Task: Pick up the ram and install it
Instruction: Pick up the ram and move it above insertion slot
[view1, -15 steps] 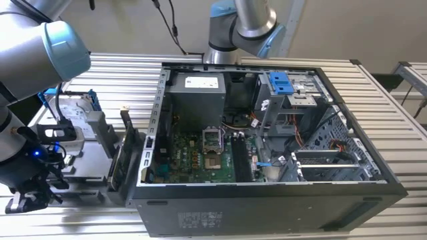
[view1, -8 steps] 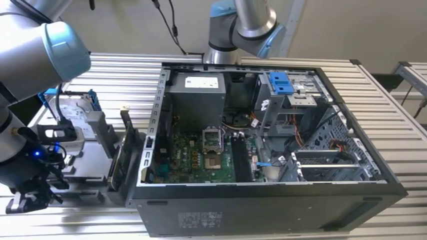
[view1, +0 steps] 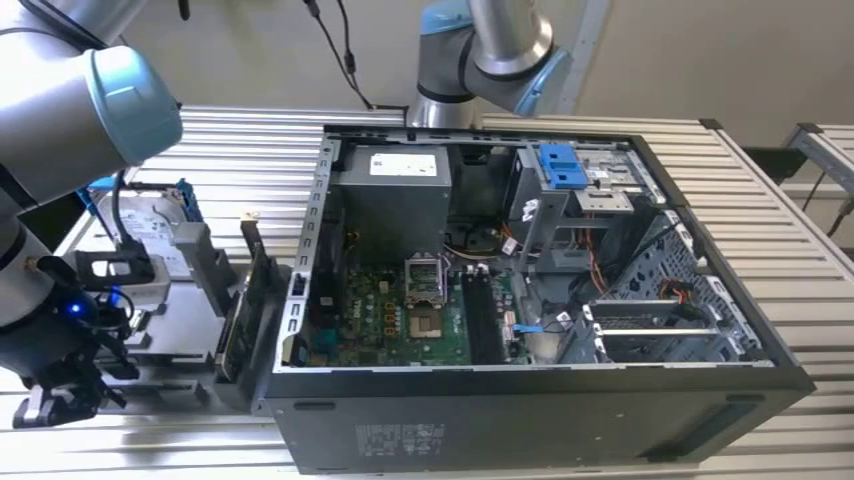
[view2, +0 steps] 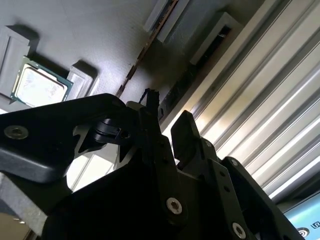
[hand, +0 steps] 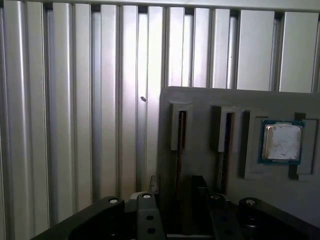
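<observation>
Ribbed metal surface (hand: 75, 100) carries a grey holder (hand: 200, 100) with two slots. The ram (hand: 180, 137), seen edge-on as a thin dark strip, stands in one. The gripper (hand: 176, 182) has its jaws apart, seemingly astride that slot.

The end effector (view1: 51, 400) hangs low and points down. The big grey arm (view1: 67, 120) bends above it. Its two black fingers (hand: 200, 187) are apart, with a gap between.
</observation>
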